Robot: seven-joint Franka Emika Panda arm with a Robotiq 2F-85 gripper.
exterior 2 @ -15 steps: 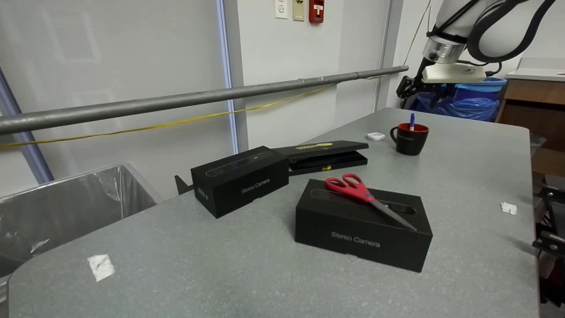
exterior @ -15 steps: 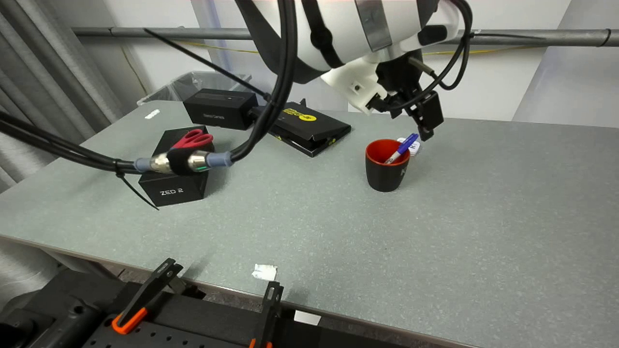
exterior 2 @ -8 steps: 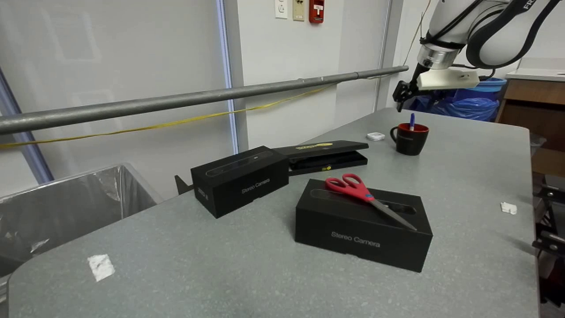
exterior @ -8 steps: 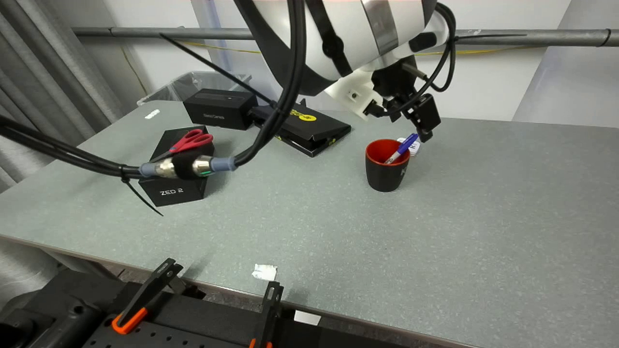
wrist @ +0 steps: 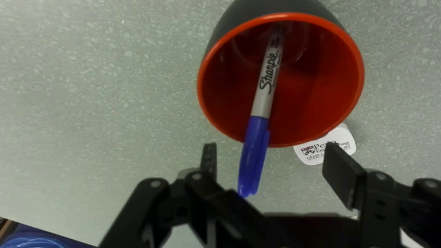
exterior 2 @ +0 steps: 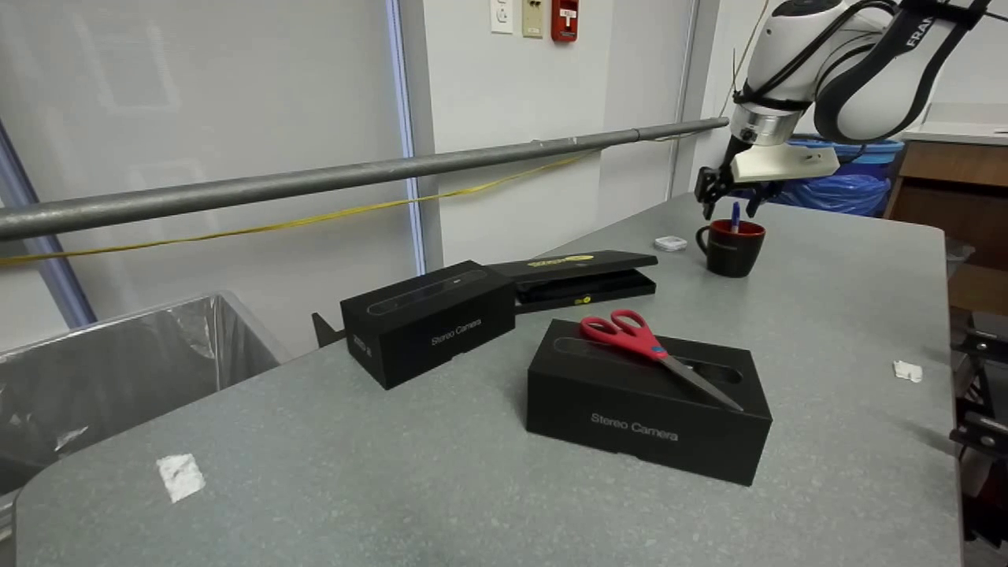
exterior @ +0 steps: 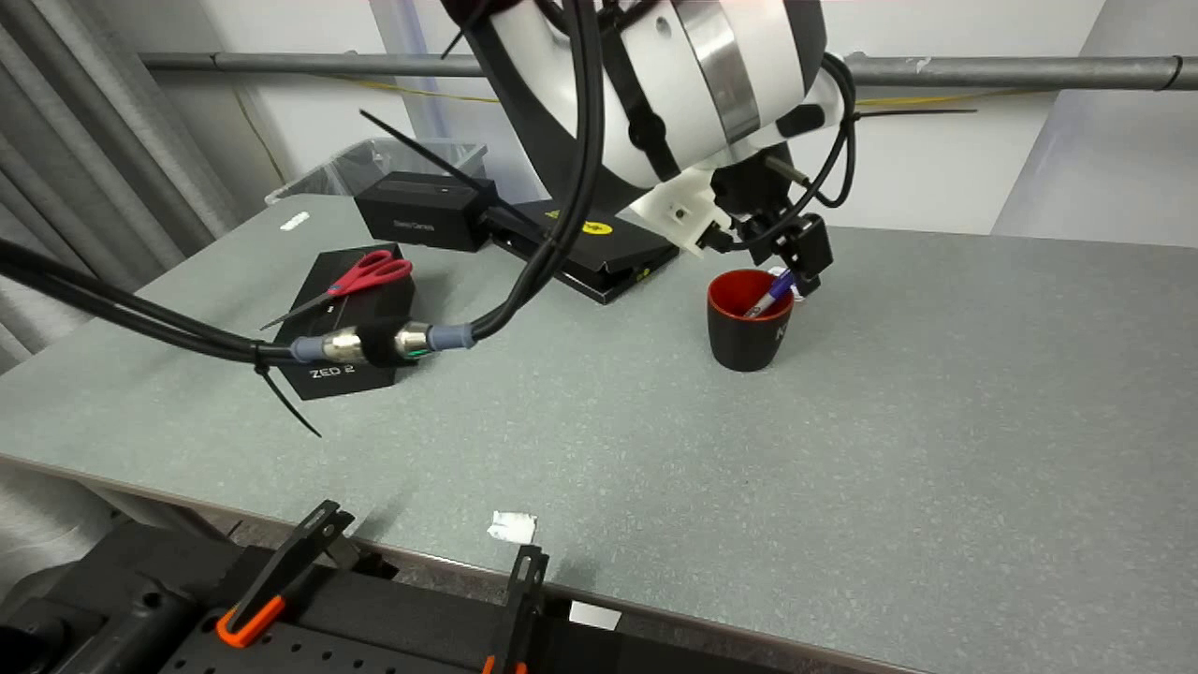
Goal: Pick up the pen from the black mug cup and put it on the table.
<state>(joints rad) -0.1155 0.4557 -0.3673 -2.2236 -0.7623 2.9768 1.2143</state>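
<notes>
Blue-capped pen (wrist: pixel 262 108), pale barrel lettered "Sharpie", leaning in red-lined black mug cup (wrist: pixel 311 96); hand (wrist: pixel 272 162) spread, fingers apart.

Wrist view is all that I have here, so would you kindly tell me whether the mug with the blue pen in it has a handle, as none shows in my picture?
Observer: Yes, in an exterior view the mug has a handle, on its left side as that picture shows it.
Operator: Thank you; could you please also say whether anything sharp lies outside my picture?
Observer: Yes, in both exterior views red-handled scissors lie on top of a black box that stands on the table.
</notes>
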